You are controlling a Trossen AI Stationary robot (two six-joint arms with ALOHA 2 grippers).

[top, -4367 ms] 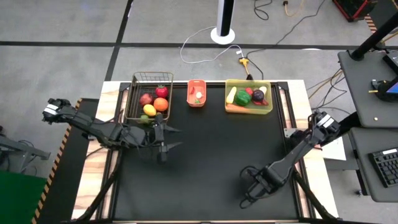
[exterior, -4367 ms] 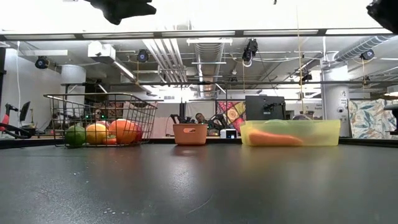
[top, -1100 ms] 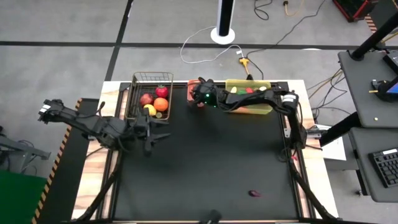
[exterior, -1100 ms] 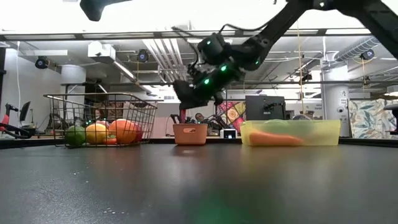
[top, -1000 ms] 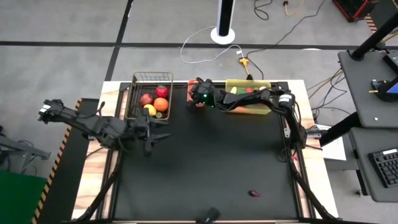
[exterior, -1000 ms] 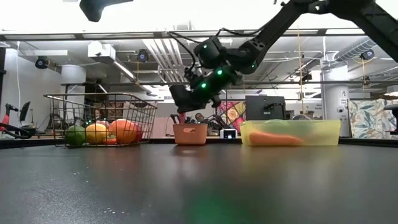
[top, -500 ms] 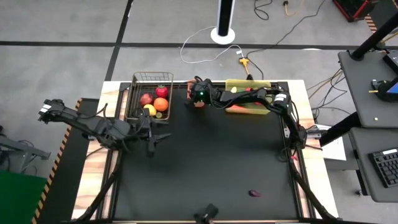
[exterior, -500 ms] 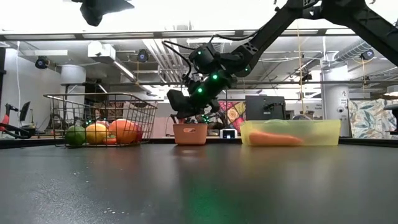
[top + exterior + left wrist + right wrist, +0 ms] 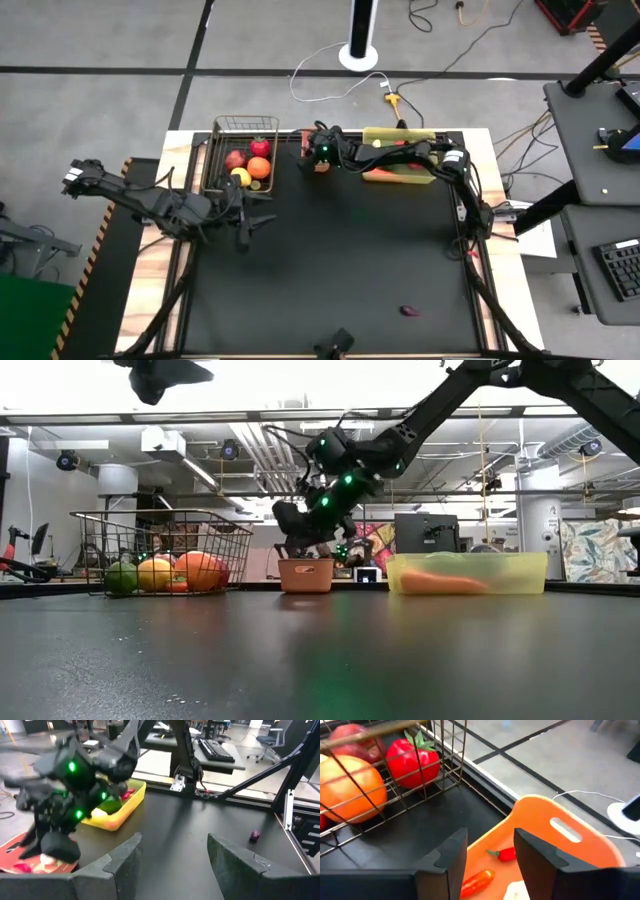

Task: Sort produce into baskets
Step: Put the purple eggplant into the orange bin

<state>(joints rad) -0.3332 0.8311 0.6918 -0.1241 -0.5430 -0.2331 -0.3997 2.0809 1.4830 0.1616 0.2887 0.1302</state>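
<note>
Produce [image 9: 251, 164] fills the wire basket [image 9: 222, 128] just beside my left gripper [image 9: 246, 213], open and waiting. My right gripper [image 9: 487, 851] hangs open directly above the orange basket [image 9: 555, 827]; chillies [image 9: 505, 854] lie below.

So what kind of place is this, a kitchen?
Probably a robotics lab or workshop, not a kitchen. The ceiling shows bare pipes and ducts, a desk holds a computer keyboard, and cables trail across the grey floor.
</note>
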